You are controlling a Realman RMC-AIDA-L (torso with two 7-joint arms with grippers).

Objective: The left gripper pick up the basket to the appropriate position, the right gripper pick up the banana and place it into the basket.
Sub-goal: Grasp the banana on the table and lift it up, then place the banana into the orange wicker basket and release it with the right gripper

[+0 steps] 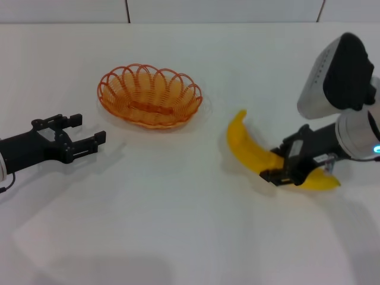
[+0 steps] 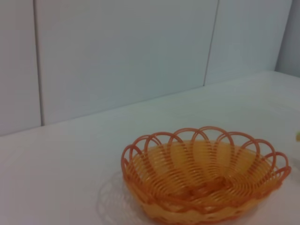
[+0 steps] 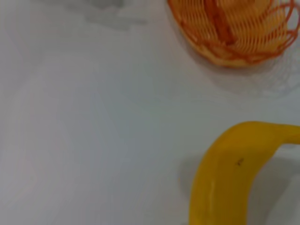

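Note:
The orange woven basket [image 1: 122,95] stands empty on the white table, left of centre; it also fills the left wrist view [image 2: 201,183] and shows in a corner of the right wrist view [image 3: 234,37]. My left gripper [image 1: 86,130] hovers open and empty a short way to the basket's left. The yellow banana [image 1: 244,147] is held in my right gripper to the basket's right, large in the right wrist view [image 3: 225,178]. My right gripper [image 1: 281,161] is low over the banana's middle, one finger on each side, the jaws closed on the fruit.
A white tiled wall [image 2: 122,56] runs behind the table's far edge. The white table [image 1: 178,225] is bare between the basket and its near edge. The right arm's white-grey housing [image 1: 332,74] stands high at the far right.

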